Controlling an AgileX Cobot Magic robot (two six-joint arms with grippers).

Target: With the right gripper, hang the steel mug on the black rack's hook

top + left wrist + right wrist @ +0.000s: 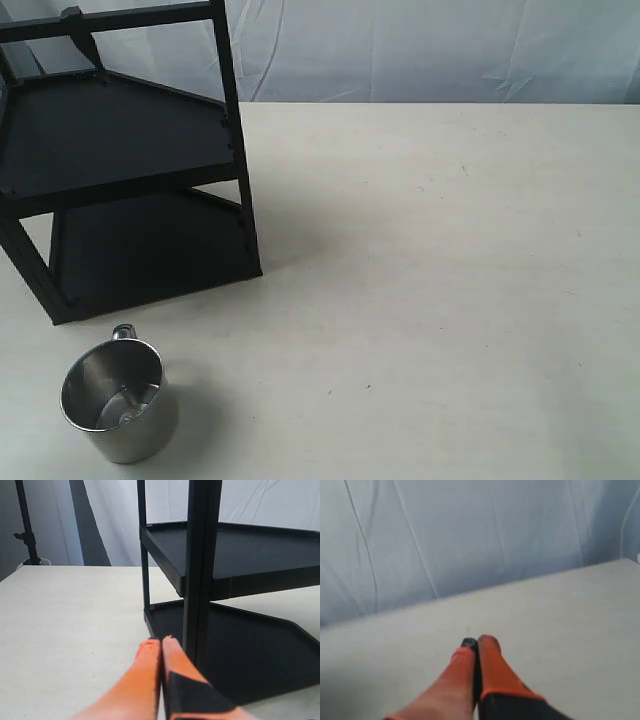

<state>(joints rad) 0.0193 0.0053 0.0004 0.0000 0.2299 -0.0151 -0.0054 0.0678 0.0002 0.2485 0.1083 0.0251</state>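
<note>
Steel mug: the steel mug (116, 398) stands upright on the table (430, 300) at the near left corner of the exterior view, mouth up, nothing visible inside but reflections; its small loop handle points toward the rack.
Gap to rack: a narrow strip of bare table lies between the mug's handle and the near lower edge of the black rack (130, 190); the two are apart.
Open room: the table surface to the right of the mug and rack is bare right across to the far edge.
Rack shelves: two flat black shelves, upper and lower, both bare.
Hook: the hook (82, 35) is a short slanted peg on the top bar, at the far left, with nothing hanging on it.
Left gripper: the left gripper (161, 642) has its orange fingers pressed together, holding nothing, just beside a rack post.
Right gripper: the right gripper (475, 642) has its fingers closed together on nothing, over bare table.
Backdrop: a pale cloth (430, 45) hangs behind the table's far edge.
</note>
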